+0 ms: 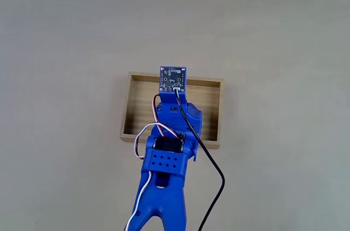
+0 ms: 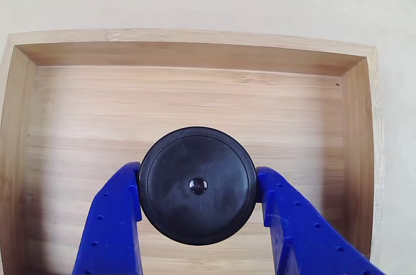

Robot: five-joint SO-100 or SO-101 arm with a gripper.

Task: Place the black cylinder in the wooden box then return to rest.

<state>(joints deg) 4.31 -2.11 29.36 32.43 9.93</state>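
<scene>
The black cylinder (image 2: 197, 185) shows its round top and small central dimple, held between my two blue fingers (image 2: 114, 213). My gripper (image 2: 198, 187) is shut on it, above the striped floor of the wooden box (image 2: 195, 96). In the fixed view the blue arm reaches from the bottom edge over the wooden box (image 1: 210, 116), and the wrist board (image 1: 173, 80) hides the gripper and the cylinder. Whether the cylinder touches the floor I cannot tell.
The box lies on a plain pale tabletop (image 1: 65, 51). A black cable (image 1: 210, 160) and white and red wires run along the arm. The box's low walls (image 2: 195, 54) ring the gripper on the far side and both sides.
</scene>
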